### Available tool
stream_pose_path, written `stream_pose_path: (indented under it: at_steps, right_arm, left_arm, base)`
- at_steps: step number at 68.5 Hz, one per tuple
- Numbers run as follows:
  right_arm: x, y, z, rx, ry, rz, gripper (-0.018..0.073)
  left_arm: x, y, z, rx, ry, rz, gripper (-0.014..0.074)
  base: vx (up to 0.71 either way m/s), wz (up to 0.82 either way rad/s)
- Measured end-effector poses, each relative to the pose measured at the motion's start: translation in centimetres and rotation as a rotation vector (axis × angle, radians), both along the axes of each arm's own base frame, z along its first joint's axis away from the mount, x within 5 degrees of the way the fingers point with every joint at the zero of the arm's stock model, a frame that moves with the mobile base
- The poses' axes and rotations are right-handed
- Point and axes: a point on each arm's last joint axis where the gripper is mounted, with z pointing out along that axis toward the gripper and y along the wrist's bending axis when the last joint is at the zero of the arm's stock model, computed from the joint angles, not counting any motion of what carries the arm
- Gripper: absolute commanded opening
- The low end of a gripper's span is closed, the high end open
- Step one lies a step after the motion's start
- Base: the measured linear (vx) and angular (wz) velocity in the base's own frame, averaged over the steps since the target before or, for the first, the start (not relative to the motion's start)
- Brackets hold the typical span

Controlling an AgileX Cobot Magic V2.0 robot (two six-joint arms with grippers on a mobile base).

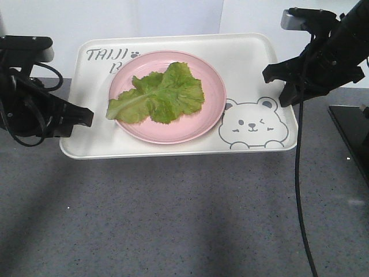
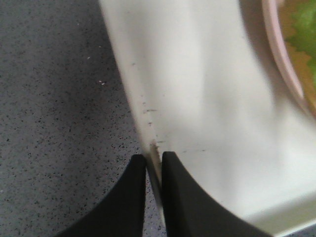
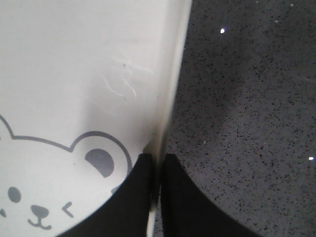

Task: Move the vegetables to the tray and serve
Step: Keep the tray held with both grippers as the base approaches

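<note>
The cream tray (image 1: 253, 63) with the bear drawing carries a round pink plate (image 1: 214, 109), and the vegetables (image 1: 161, 95), crinkly green lettuce leaves, lie on that plate. The tray casts a wide shadow on the grey table below it. My left gripper (image 1: 81, 118) is shut on the tray's left rim; the left wrist view has the rim of the tray (image 2: 197, 98) pinched between the fingers of the left gripper (image 2: 154, 157). My right gripper (image 1: 283, 81) is shut on the right rim, and the right gripper (image 3: 158, 157) clamps the tray (image 3: 74, 74) beside the bear's ear.
A grey speckled table (image 1: 173, 219) spreads below and in front. A black flat object (image 1: 351, 138) lies at the right edge. A black cable (image 1: 300, 190) hangs from the right arm down across the table. A white wall stands behind.
</note>
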Motion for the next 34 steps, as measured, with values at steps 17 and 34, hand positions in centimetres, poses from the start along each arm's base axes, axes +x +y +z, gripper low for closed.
stream_pose_path:
  at_steps: [17,34]
  right_arm:
    - [0.0,0.0,0.0,0.0,0.0,0.0,-0.0006]
    - [0.0,0.0,0.0,-0.005,-0.003,0.012,-0.0006]
  left_arm:
    - [0.0,0.0,0.0,0.0,0.0,0.0,-0.0006]
    - [0.01,0.0,0.01,0.0,-0.001,0.0,-0.0006]
  base:
    - [0.0,0.0]
    - [0.0,0.0]
